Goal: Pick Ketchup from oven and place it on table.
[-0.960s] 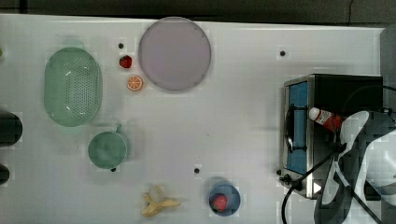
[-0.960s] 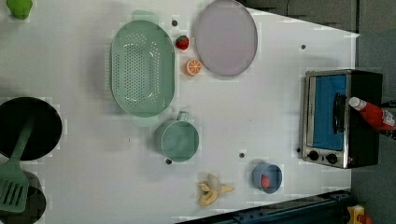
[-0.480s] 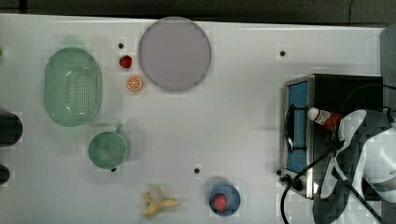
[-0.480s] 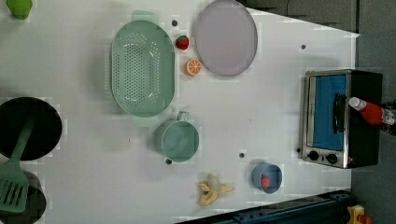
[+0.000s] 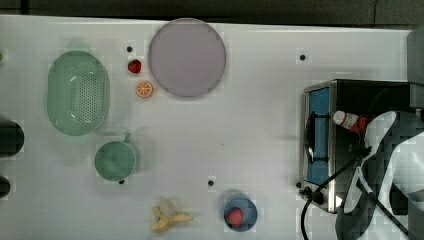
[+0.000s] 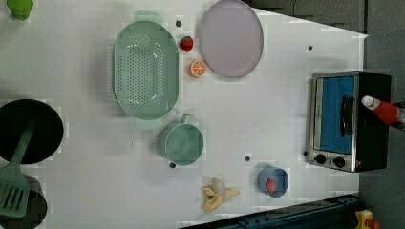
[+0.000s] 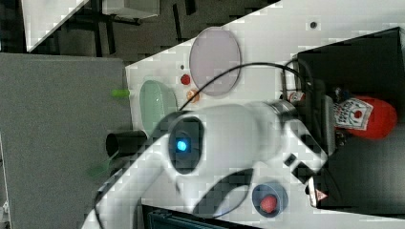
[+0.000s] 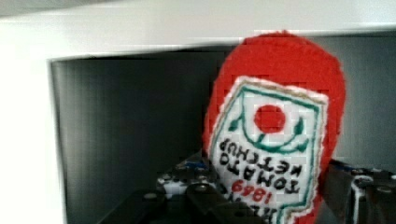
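Note:
The Ketchup [image 5: 350, 121] is a red bottle with a white cap, over the black top of the oven [image 5: 320, 145] at the top view's right, cap toward the blue glass door. In the wrist view its white-and-red label [image 8: 275, 126] sits between my fingers, and my gripper [image 8: 280, 198] is shut on the bottle's body. The right view shows the red bottle [image 7: 367, 116] held at the end of my white arm, with the gripper [image 7: 329, 125] over the dark oven [image 7: 363, 62]. In the left view the bottle [image 6: 386, 109] pokes past the oven [image 6: 334, 119]. The white table [image 5: 250, 125] spreads out beside the oven.
On the table are a lilac plate [image 5: 186, 57], a green colander [image 5: 78, 93], a green mug [image 5: 116, 160], a peeled banana [image 5: 169, 219], a blue bowl [image 5: 240, 214] with a strawberry, a loose strawberry [image 5: 134, 66] and an orange half [image 5: 144, 89]. A black cable [image 5: 325, 185] hangs by the oven's front.
My jaws have closed in from wide open onto the Ketchup. The bottle has shifted slightly on the oven's top; nothing else moved.

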You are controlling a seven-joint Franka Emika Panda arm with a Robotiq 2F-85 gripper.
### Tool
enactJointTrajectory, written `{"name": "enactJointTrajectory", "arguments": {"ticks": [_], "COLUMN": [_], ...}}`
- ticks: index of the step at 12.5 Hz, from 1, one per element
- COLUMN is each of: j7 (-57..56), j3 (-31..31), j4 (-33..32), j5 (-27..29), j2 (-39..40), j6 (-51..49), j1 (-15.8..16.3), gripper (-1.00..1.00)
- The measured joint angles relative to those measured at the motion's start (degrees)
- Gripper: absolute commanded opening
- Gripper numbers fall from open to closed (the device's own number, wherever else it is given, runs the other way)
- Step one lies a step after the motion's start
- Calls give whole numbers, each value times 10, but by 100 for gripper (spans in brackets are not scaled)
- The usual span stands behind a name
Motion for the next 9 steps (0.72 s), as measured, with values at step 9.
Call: {"name": "enactJointTrajectory", "arguments": {"ticks": [9], "j7": [-5], "j3": [60], "j4": [167], "j5": [-53], "j2": [-141], "j6": [-322], "j1": [90], "gripper": [27]}}
